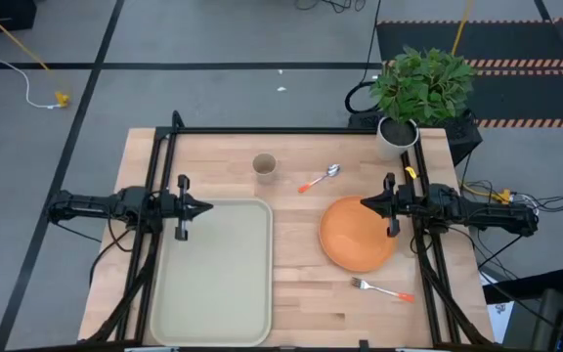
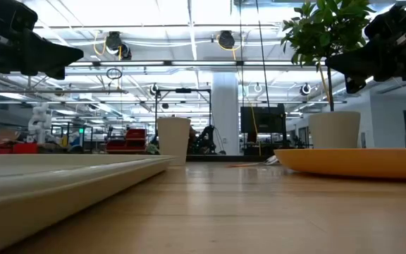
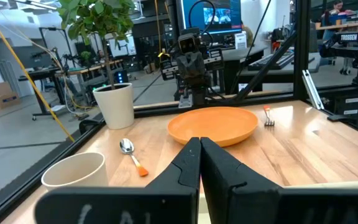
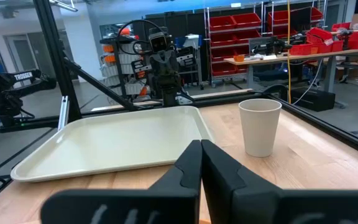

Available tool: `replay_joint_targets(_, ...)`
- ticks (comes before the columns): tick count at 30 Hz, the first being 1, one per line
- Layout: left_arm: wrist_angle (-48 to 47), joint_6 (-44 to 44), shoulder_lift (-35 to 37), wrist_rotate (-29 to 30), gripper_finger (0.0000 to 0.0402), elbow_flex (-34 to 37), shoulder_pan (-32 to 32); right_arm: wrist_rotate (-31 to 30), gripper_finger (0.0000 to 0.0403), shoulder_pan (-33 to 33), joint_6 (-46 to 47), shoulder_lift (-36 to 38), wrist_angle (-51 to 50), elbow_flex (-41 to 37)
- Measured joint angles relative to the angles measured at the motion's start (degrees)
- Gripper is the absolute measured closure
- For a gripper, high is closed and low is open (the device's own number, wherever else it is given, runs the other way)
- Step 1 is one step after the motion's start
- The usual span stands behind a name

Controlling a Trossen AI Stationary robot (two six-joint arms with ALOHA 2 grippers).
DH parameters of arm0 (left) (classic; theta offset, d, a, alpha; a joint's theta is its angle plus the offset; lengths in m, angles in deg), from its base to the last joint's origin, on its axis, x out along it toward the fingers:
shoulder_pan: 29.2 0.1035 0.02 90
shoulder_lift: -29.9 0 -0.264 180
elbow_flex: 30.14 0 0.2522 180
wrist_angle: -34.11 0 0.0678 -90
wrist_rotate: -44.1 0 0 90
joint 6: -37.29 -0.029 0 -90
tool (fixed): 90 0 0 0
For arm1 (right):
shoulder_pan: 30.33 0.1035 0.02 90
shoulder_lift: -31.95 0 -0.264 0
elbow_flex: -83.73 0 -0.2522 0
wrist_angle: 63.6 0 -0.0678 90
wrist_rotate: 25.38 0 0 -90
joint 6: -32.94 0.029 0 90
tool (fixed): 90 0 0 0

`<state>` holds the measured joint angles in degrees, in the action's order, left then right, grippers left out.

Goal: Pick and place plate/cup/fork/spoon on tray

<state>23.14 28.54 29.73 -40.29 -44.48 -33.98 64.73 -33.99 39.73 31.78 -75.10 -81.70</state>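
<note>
The orange plate (image 1: pixel 358 235) lies flat on the table at the right; it also shows in the left wrist view (image 3: pixel 212 124). The tan cup (image 1: pixel 264 166) stands upright at the far middle. The spoon (image 1: pixel 320 179) lies between cup and plate. The fork (image 1: pixel 381 288) lies near the plate's near side. The tray (image 1: pixel 213 271) lies at the left. My left gripper (image 1: pixel 206 207) is shut above the tray's far edge. My right gripper (image 1: pixel 365 203) is shut above the plate's far rim. Both are empty.
A white pot with a green plant (image 1: pixel 399 132) stands at the table's far right corner. Black frame rails (image 1: pixel 291 130) run along the far edge and both sides. Bare wood lies between tray and plate.
</note>
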Motion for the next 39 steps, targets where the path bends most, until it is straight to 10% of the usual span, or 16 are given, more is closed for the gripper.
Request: replay_joint_targets(39, 0.0, 0.0, 0.0, 0.0, 0.0387, 0.0, 0.0, 0.0, 0.0403, 0.0, 7.1, 0.0, 2.6, 0.0)
